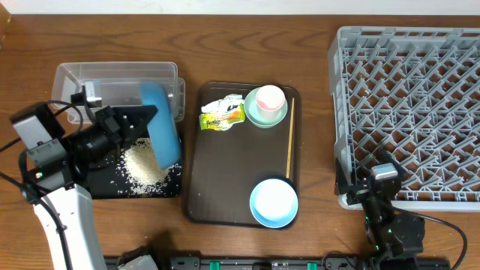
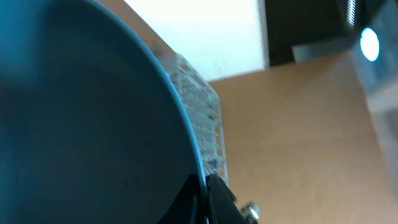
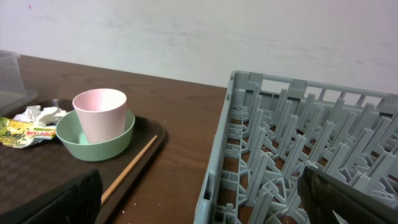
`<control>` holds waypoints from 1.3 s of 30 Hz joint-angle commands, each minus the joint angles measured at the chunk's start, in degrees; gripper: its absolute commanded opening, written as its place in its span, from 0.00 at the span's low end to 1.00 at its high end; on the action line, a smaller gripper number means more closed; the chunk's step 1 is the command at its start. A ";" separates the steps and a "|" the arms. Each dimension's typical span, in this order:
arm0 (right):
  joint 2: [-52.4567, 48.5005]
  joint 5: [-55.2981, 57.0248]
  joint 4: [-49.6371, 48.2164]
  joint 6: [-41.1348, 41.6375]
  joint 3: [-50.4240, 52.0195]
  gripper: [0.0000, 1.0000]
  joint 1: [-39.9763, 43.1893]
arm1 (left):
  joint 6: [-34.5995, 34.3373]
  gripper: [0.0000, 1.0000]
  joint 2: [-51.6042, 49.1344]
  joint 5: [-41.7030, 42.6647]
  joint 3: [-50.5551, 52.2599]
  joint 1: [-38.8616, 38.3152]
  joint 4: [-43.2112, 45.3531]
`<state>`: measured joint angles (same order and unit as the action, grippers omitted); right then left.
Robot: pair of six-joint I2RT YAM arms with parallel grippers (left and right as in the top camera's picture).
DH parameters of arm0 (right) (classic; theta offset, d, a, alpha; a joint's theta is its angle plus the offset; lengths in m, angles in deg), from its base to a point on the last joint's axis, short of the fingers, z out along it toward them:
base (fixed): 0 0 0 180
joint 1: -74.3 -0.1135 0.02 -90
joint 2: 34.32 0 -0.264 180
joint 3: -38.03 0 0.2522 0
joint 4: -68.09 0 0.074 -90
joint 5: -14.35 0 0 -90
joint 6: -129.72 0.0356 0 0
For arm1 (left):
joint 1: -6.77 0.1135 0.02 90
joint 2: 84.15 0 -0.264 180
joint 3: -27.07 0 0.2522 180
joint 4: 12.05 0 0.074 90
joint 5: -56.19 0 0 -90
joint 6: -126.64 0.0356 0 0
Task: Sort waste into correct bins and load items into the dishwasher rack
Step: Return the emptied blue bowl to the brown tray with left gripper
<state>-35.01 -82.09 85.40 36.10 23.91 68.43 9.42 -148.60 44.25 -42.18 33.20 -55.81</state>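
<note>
Blue plate (image 1: 161, 124): held on edge, steeply tilted, over the black tray (image 1: 171, 181). Lower rim sits well above the rice (image 1: 146, 166). The tilt is prob. meant to let grains slide into that bin.
Left gripper (image 1: 141, 117): clamped on the plate's rim. A rim grip leaves the plate face free for tipping.
Rice: heaped in the black tray, w/ stray grains scattered round the heap.
Clear tub (image 1: 112, 81): just behind the black tray. It's likely the bin for the wrapper.
Wrapper (image 1: 223, 114): on the brown tray (image 1: 225, 180), beside the mint bowl (image 1: 257, 118). Not sorted yet.
Pink cup (image 1: 270, 98): upright inside the mint bowl.
Light blue bowl (image 1: 274, 202): at the brown tray's near edge, apart from the other dishes.
Rack (image 1: 409, 112): far right, no dishes in it.
Right gripper (image 1: 379, 180): by the rack's near-left corner, jaws spread wide, holding nothing. Prob. parked out of the way.
Overhead cam only: whole layout, rice heap, plate's tilt.
Left wrist cam only: close-up of the plate face, blurred, w/ a fingertip on the rim and the rack behind. Can't tell if grains cling to the plate.
Right wrist cam only: side view. The cup stands above the bowl's rim and a wooden stick (image 1: 290, 146) lies on the tray. Both fingers at the frame's lower corners confirm the wide spread.
</note>
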 commanded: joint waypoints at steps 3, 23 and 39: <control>0.24 -0.02 0.20 -0.28 0.04 0.99 -0.44 | -0.55 0.06 6.36 1.66 -1.20 -6.45 -0.22; 0.24 -0.02 0.20 -0.28 0.04 0.99 -0.44 | -3.80 0.06 -3.72 -71.69 -0.87 -62.07 -5.25; 0.24 -0.02 0.20 -0.28 0.04 0.99 -0.44 | -6.14 0.29 -18.82 -71.06 -0.87 -70.03 0.63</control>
<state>-35.01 -82.09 85.40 36.10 23.91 68.43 3.76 -167.42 -25.67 -42.33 -36.26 -55.35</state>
